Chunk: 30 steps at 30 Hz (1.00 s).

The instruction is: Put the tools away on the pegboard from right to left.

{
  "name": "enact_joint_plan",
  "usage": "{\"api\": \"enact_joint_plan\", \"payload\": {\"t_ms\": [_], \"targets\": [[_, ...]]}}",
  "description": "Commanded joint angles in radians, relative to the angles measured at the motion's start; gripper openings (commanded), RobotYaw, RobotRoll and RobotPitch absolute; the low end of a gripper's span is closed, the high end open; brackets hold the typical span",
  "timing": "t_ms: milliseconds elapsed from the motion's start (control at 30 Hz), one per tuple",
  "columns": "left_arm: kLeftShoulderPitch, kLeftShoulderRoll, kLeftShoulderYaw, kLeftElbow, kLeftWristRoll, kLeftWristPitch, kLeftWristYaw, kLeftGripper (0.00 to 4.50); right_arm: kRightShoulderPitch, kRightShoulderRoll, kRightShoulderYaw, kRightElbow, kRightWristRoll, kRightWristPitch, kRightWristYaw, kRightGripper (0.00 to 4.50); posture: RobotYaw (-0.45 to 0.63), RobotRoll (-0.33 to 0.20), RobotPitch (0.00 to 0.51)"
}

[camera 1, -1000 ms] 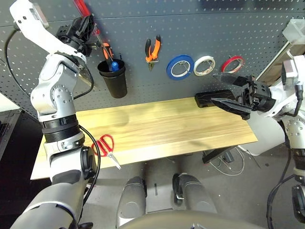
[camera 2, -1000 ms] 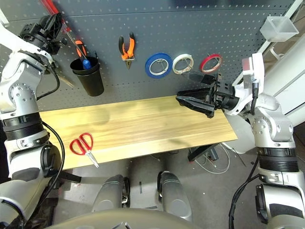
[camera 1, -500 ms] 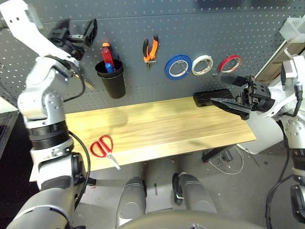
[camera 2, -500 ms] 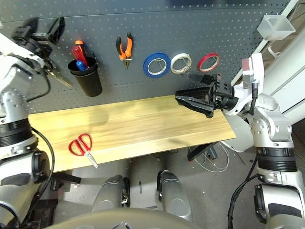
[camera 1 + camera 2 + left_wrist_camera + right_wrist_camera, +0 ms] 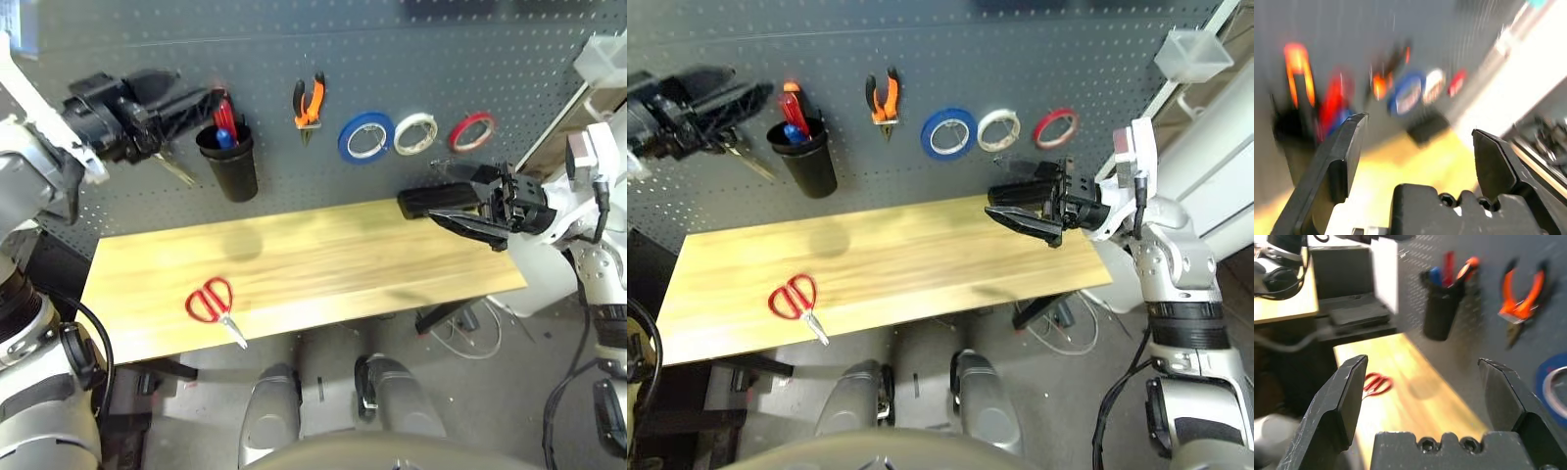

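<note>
Three of the four tools already sit on the pegboard (image 5: 411, 59): the red tape ring (image 5: 473, 130) hangs far right, the pliers (image 5: 311, 99) hang on a hook further left, and the red-handled screwdriver (image 5: 222, 111) stands in the black cup (image 5: 231, 162), beside a blue-handled tool. The red-handled scissors (image 5: 212, 303) lie on the table (image 5: 372, 255), near left, not yet hung. The left tool (image 5: 181, 98) and the right tool (image 5: 431, 204) both stand apart, holding nothing.
</note>
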Motion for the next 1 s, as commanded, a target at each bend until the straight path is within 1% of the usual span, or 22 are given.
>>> {"api": "enact_joint_plan", "payload": {"t_ms": [33,100,167,233,267,333,367,433,500,600,800,833,900,1000], "targets": [[0.137,-0.003,0.046,-0.071,-0.109,0.055,0.065,4.46,0.001,0.004,0.034,0.006,-0.024,-0.001,0.019,4.5,0.13,0.0,0.16],[0.252,0.002,0.049,-0.1,-0.094,0.068,0.094,4.46,0.003,0.019,0.063,0.013,-0.047,-0.021,0.031,4.5,0.12,0.0,0.179],[0.357,-0.023,0.064,-0.083,-0.101,0.058,0.109,4.46,0.009,0.03,0.07,0.028,-0.048,-0.007,0.025,4.5,0.12,0.0,0.227],[0.431,-0.045,0.059,-0.06,-0.082,0.03,0.112,4.46,0.018,0.033,0.082,0.054,-0.068,-0.022,0.034,4.5,0.12,0.0,0.237],[0.481,-0.034,0.033,-0.06,-0.024,0.005,0.1,4.46,0.023,0.034,0.092,0.06,-0.081,-0.032,0.038,4.5,0.11,0.0,0.227],[0.528,-0.047,-0.01,-0.027,0.084,-0.065,0.114,4.46,0.024,0.043,0.11,0.068,-0.101,-0.045,0.04,4.5,0.13,0.0,0.245],[0.543,-0.052,-0.02,-0.019,0.117,-0.095,0.113,4.46,0.028,0.047,0.113,0.064,-0.105,-0.047,0.037,4.5,0.14,0.0,0.24],[0.58,-0.077,-0.104,0.052,0.289,-0.236,0.135,4.46,0.041,0.066,0.142,0.094,-0.163,-0.118,0.027,4.5,0.12,0.0,0.253],[0.589,-0.107,-0.177,0.116,0.418,-0.345,0.155,4.46,0.057,0.079,0.162,0.1,-0.189,-0.156,0.032,4.5,0.11,0.0,0.252],[0.577,-0.139,-0.238,0.167,0.505,-0.413,0.152,4.46,0.079,0.09,0.18,0.095,-0.214,-0.199,0.031,4.5,0.09,0.0,0.253],[0.544,-0.201,-0.305,0.293,0.661,-0.505,0.184,4.46,0.097,0.129,0.207,0.092,-0.272,-0.293,-0.012,4.5,0.08,0.0,0.26],[0.536,-0.209,-0.312,0.304,0.683,-0.514,0.193,4.46,0.1,0.134,0.209,0.091,-0.279,-0.311,-0.017,4.5,0.07,0.0,0.271],[0.515,-0.224,-0.333,0.359,0.753,-0.536,0.236,4.46,0.106,0.141,0.215,0.087,-0.283,-0.324,-0.02,4.5,0.06,0.0,0.278],[0.489,-0.253,-0.343,0.451,0.816,-0.581,0.256,4.46,0.112,0.149,0.225,0.075,-0.284,-0.327,-0.026,4.5,0.06,0.0,0.284]]}}
